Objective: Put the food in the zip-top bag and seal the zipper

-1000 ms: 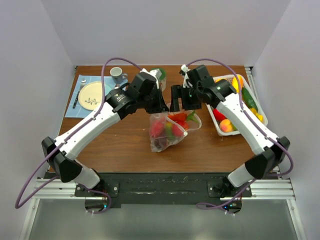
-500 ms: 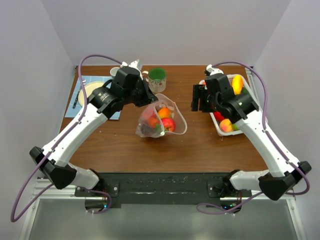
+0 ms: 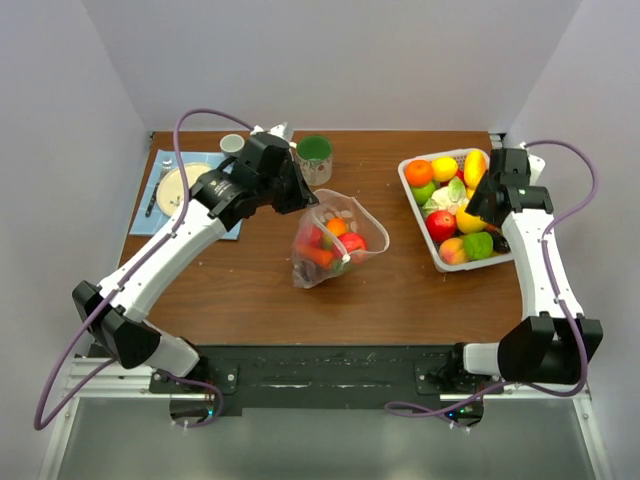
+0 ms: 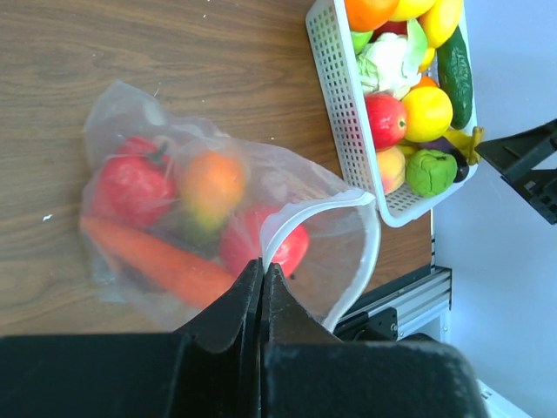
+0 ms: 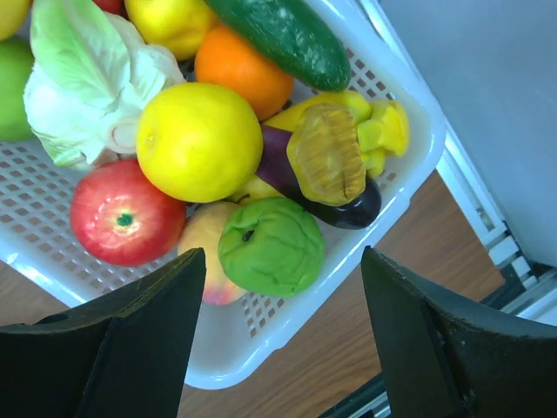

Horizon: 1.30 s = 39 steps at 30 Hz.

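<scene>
Zip-top bag (image 3: pixel 335 240) of clear, soft, crinkled plastic with faint white dots lies near the middle of the brown wood-grain table (image 3: pixel 250 290), its mouth lifted and gaping toward the basket side. The left gripper (image 4: pixel 262 270) is clenched on the bag's mouth edge, its black jaws pressed together on the zipper (image 4: pixel 300 212), a thin pale strip that curves away in a wide loop. Inside the zip-top bag, glossy plastic food (image 4: pixel 211 183) shows blurred through the film: a round red tomato (image 4: pixel 130 183), a long tapering orange carrot (image 4: pixel 148 261), an orange-yellow ball and another red piece low by the rim.

Well apart to the right, the right gripper (image 5: pixel 280 257) hangs over the white slatted basket (image 5: pixel 261 348), its two dark fingers spread wide and grasping nothing. Below it the basket is heaped with smooth toy produce: a yellow ball (image 5: pixel 198 139), a shiny red apple (image 5: pixel 126 213), a lumpy green fruit (image 5: pixel 271 246), a dark purple eggplant (image 5: pixel 348 209), a long dark green cucumber (image 5: pixel 283 35), an orange (image 5: pixel 239 74) and a pale, ribbed cabbage leaf (image 5: pixel 83 87).

At the table's far edge stand a green mug (image 3: pixel 314 155) and a small white cup (image 3: pixel 233 145), beside a round cream plate (image 3: pixel 180 190) on a blue mat (image 3: pixel 150 215).
</scene>
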Tool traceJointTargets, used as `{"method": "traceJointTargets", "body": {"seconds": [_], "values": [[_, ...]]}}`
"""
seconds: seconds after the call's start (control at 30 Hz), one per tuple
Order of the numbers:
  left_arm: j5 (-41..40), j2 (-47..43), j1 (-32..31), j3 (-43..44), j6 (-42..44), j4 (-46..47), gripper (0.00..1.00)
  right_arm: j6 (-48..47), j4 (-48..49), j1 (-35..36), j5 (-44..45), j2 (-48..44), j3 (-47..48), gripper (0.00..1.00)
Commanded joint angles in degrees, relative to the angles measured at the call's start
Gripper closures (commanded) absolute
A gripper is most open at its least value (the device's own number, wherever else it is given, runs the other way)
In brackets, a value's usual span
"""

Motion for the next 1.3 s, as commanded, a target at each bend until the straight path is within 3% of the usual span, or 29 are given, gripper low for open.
{"method": "traceJointTargets", "body": {"seconds": [0.0, 0.23, 0.57, 0.97, 1.1, 1.13, 1.23, 1.27], "values": [[1.92, -1.19, 0.45, -0.66, 2.54, 2.85, 1.0, 0.76, 4.16, -1.13, -5.32, -0.93, -2.4, 0.24], [4.21, -0.93, 0.97, -2.25, 4.39, 4.17, 1.0, 0.33, 9.51, -1.04, -5.41, -1.89, -11.18, 0.09], [5.27, -0.75, 1.33, -2.25, 5.53, 4.08, 1.0, -0.99, 15.5, -1.04, -2.43, 0.3, -14.09, 0.14], [5.79, 0.21, 1.41, -1.72, 5.44, 3.99, 1.0, 1.11, 15.76, -1.04, -3.04, 1.18, -17.35, 0.15], [5.53, 0.74, 1.41, -1.37, 5.27, 3.55, 1.0, 1.64, 14.36, -0.95, -3.92, -0.48, -16.74, 0.33], [5.44, 0.83, 1.41, -1.46, 5.27, 3.55, 1.0, 1.64, 13.84, -1.04, -4.01, -0.92, -15.6, 0.48], [5.09, 1.09, 1.33, -1.46, 5.0, 3.64, 1.0, 1.56, 10.41, -0.95, -4.8, -2.68, -12.53, 0.71], [4.74, 1.27, 1.41, -1.63, 4.92, 3.47, 1.0, 1.56, 8.92, -0.95, -5.32, -3.38, -11.82, 0.74]]}}
